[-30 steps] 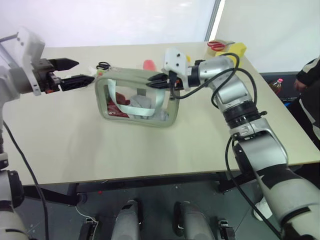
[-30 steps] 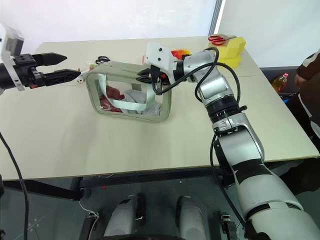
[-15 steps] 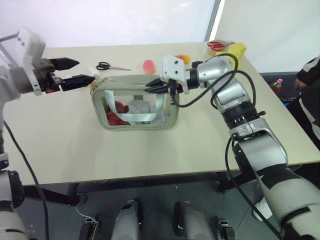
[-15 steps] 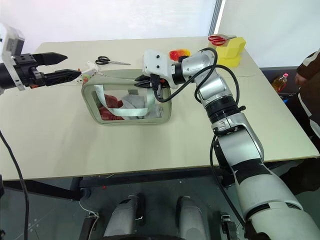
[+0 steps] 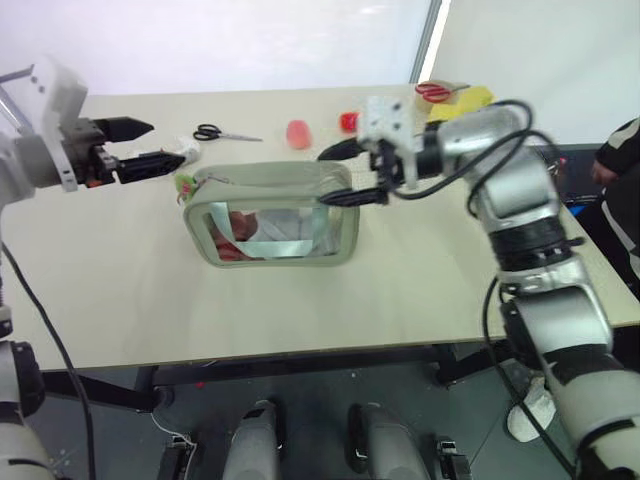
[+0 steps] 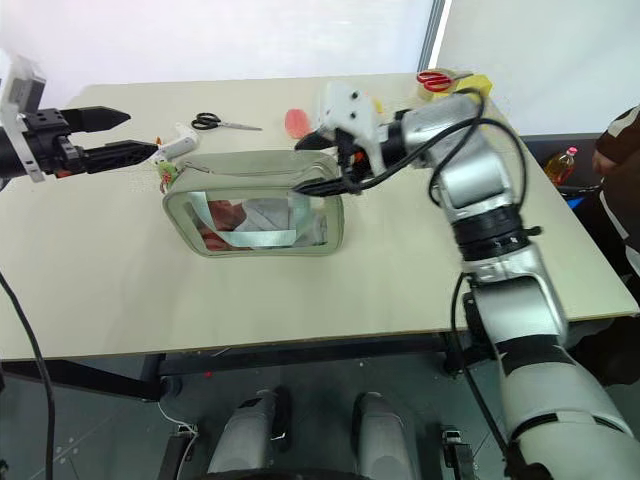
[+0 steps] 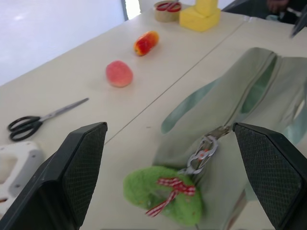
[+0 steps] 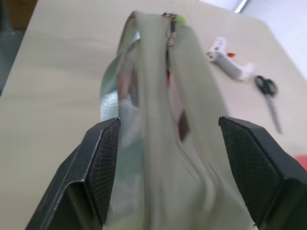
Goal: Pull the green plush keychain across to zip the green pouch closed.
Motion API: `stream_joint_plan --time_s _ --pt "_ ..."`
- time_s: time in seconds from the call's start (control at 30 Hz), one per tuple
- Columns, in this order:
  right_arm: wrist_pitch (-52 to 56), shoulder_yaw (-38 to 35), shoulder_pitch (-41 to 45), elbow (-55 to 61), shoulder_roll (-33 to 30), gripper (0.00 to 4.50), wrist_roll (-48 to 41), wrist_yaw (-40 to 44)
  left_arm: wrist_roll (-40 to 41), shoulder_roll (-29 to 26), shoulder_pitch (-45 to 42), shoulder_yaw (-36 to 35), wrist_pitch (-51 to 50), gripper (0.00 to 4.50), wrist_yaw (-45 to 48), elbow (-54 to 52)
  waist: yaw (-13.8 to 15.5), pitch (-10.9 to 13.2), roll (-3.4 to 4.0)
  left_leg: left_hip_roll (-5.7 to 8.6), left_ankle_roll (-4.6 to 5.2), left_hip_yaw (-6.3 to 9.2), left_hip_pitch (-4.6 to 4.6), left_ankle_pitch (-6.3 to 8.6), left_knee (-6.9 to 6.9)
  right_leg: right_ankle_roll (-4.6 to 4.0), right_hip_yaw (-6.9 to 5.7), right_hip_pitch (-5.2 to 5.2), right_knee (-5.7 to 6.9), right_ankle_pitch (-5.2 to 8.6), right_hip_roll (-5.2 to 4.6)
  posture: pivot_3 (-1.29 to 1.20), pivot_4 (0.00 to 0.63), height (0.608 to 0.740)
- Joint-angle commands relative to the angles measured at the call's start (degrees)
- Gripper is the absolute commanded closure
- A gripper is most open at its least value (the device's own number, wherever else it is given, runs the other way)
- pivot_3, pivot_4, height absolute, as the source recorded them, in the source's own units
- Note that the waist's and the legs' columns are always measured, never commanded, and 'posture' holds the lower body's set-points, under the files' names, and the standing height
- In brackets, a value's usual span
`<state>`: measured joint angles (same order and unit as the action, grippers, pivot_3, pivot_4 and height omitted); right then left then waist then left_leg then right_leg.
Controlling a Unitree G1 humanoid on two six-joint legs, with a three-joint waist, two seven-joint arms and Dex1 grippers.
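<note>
The green plush keychain (image 7: 165, 193) hangs at the left end of the green pouch (image 5: 280, 215), which stands on its long edge mid-table (image 5: 120, 280); the zipper along the top looks still parted, so the pull across is not yet done. The left gripper (image 5: 150, 147) hovers just beside the keychain with fingers spread, holding nothing. The right gripper (image 6: 322, 162) sits at the pouch's right end, fingers apart on either side of the top edge, not clamped

Black scissors (image 5: 220, 132), pink lump (image 5: 298, 133) on table (image 5: 120, 280)
</note>
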<state>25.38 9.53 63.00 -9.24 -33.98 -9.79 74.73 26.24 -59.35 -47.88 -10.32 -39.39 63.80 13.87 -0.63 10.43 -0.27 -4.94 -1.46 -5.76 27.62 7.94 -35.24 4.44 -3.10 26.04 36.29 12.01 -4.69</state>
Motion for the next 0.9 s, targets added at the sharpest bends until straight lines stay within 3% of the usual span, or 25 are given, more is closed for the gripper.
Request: stream_joint_plan --time_s 0.03,0.4,0.5,0.67,0.9 --pt "2.2 -1.1 -1.7 3.6 -1.4 0.96 -2.0 0.1 -0.2 -1.4 -0.5 -1.4 1.2 0.0 0.4 -0.1 -0.1 0.0 0.0 0.0 -0.01 0.0 -0.03 0.01 0.0 0.0 0.0 -0.02 0.0 0.0 0.0 0.0 0.15 0.74" --pt "-2.0 2.0 -5.3 -0.2 2.6 0.96 -0.6 -2.9 -2.0 -2.0 1.1 -0.5 2.3 0.0 1.2 1.0 -0.1 0.0 0.0 0.0 -0.02 -0.02 -0.08 0.01 0.02 -0.06 0.03 -0.02 0.01 -0.01 0.0 0.0 0.15 0.74" --pt "-2.3 2.6 -5.9 -0.8 3.0 1.82 -0.8 -2.7 -3.3 -2.5 1.9 0.0 3.7 0.0 1.8 2.5 -0.1 0.0 0.0 0.0 -0.02 -0.02 -0.07 0.01 0.0 -0.06 0.02 -0.04 0.0 -0.01 0.0 0.0 0.15 0.74" --pt "-3.0 3.1 -6.6 -0.7 3.2 4.31 -0.9 -2.2 -7.1 -2.7 4.2 2.1 8.7 0.0 3.2 6.3 -0.1 0.0 0.0 0.0 -0.02 -0.02 -0.08 0.02 0.0 -0.07 0.02 -0.04 0.01 -0.01 0.0 0.0 0.15 0.74" --pt "-3.5 3.6 -7.3 0.0 3.4 4.42 -1.0 -1.7 -10.6 3.7 1.7 4.9 14.8 0.0 1.4 15.0 0.0 0.0 -0.01 0.0 -0.02 -0.02 -0.09 0.02 -0.02 -0.07 0.02 -0.08 0.01 -0.01 0.0 0.0 0.15 0.74"
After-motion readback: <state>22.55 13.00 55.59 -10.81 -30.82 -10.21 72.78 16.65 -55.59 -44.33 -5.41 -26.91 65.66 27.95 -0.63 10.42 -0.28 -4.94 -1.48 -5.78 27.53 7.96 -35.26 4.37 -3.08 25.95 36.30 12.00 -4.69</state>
